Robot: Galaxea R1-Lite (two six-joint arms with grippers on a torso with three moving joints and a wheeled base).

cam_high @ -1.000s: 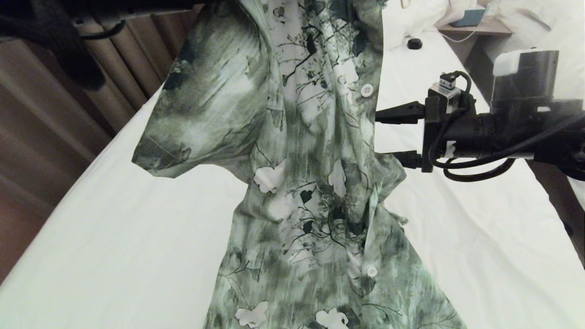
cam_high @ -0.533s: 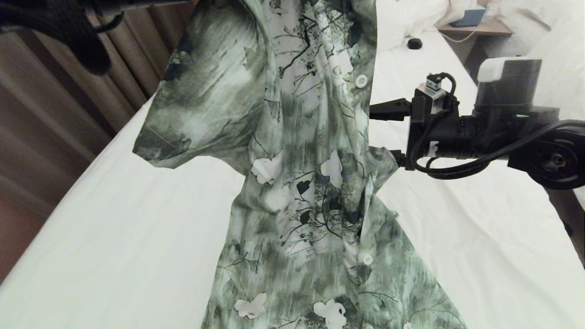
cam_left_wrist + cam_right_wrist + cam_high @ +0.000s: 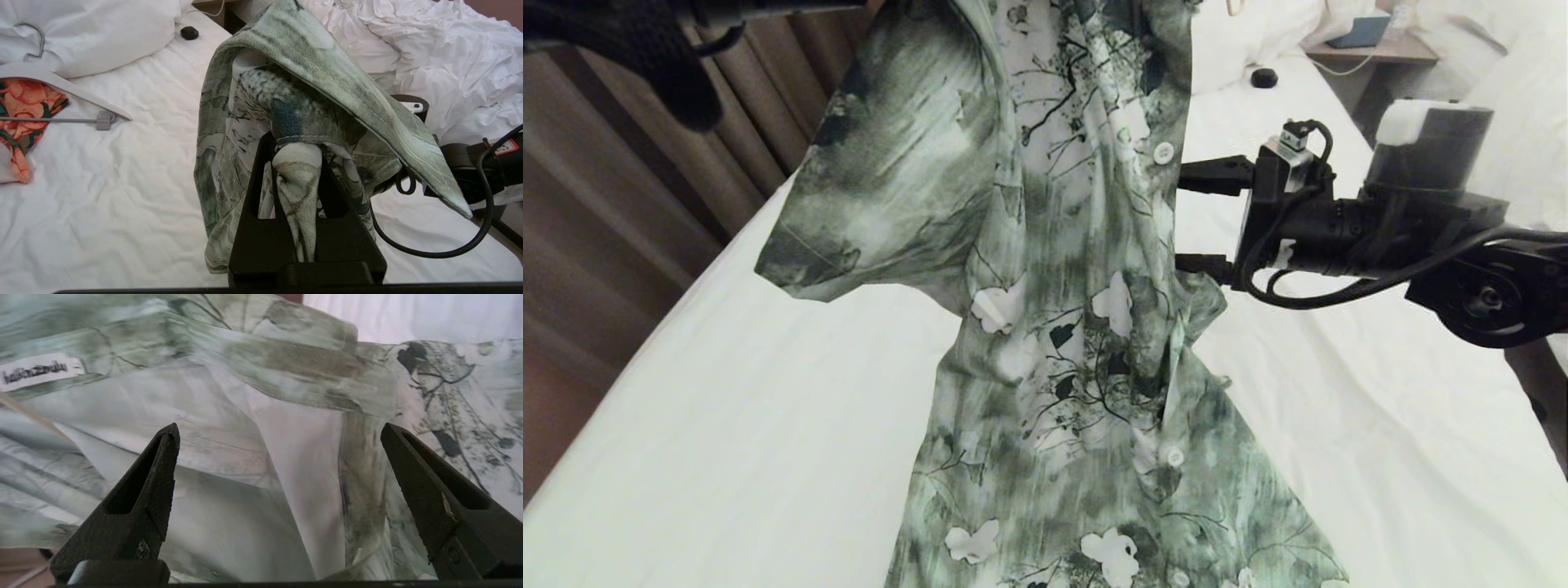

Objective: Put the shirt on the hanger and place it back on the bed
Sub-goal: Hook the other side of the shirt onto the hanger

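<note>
The green-and-white floral shirt (image 3: 1062,269) hangs in the air over the bed (image 3: 686,392), its tail trailing on the white sheet. My left gripper (image 3: 297,147) is above the head view's top edge and is shut on a bunched fold of the shirt (image 3: 294,102) near the collar. Coming in level from the right, my right gripper (image 3: 1188,219) stands open with its fingers at the shirt's buttoned front edge. In the right wrist view it (image 3: 278,430) faces the shirt's pale inside (image 3: 261,465) and the collar label (image 3: 34,371), nothing gripped. I can make out a hanger on the bed.
A flat white hanger (image 3: 61,81) with an orange floral garment (image 3: 28,106) lies by the pillow (image 3: 94,32). A small black object (image 3: 1263,77) sits on the sheet near a nightstand (image 3: 1372,49). Brown curtains (image 3: 621,204) line the bed's left side; rumpled bedding (image 3: 449,49) lies to the right.
My right arm has moved left and a little up, bringing its open fingers against the shirt's front edge. The shirt swayed slightly; the left gripper kept its hold.
</note>
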